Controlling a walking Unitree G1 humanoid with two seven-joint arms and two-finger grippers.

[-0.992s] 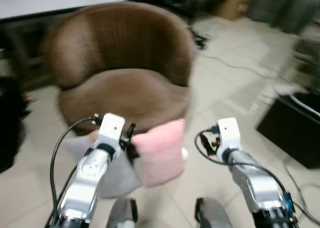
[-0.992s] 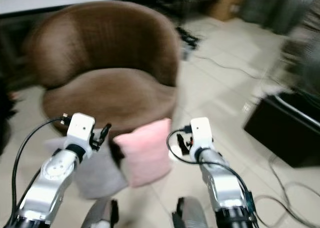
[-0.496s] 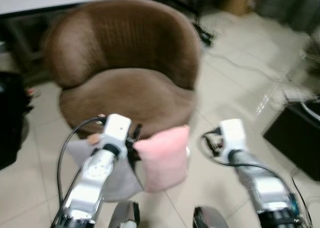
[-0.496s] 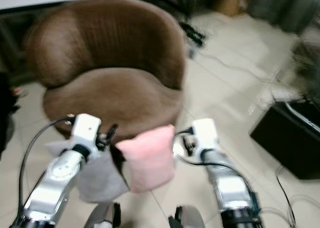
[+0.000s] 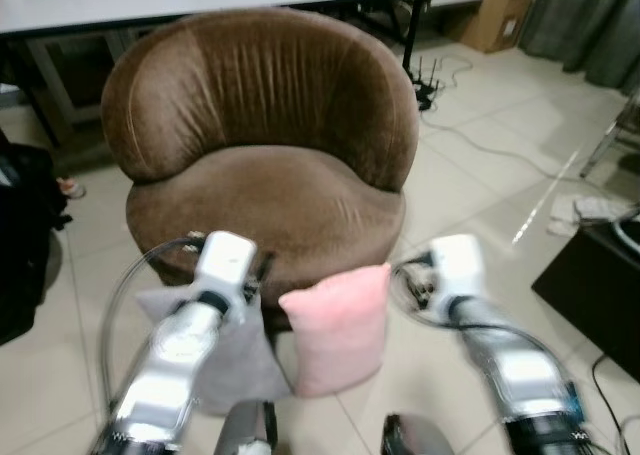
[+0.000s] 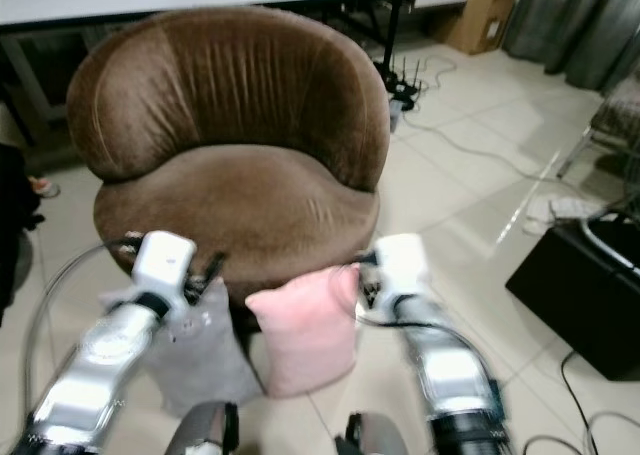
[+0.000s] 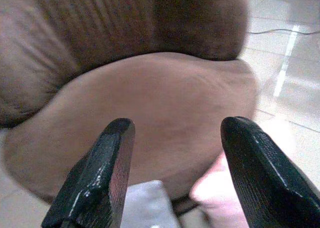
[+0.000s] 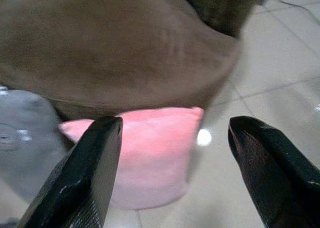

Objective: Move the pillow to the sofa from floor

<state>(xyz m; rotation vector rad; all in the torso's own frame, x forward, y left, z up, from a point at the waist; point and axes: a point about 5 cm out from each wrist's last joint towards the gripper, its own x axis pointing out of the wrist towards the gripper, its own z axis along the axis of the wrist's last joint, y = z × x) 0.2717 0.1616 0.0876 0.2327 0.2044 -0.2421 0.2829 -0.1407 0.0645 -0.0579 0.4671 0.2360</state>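
Pink pillow point(image 5: 337, 327) – brown sofa point(image 5: 262, 155) – grey pillow point(image 5: 232, 360).

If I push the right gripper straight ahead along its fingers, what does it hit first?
Most likely the pink pillow, which stands on the floor against the brown chair and sits between the open right gripper fingers in the wrist view. Depth is unclear; aimed higher, it meets the seat front.

Head stereo looks down at sofa point(image 5: 260, 165); both wrist views close, facing its seat, sharing pillow point(image 8: 150, 153).
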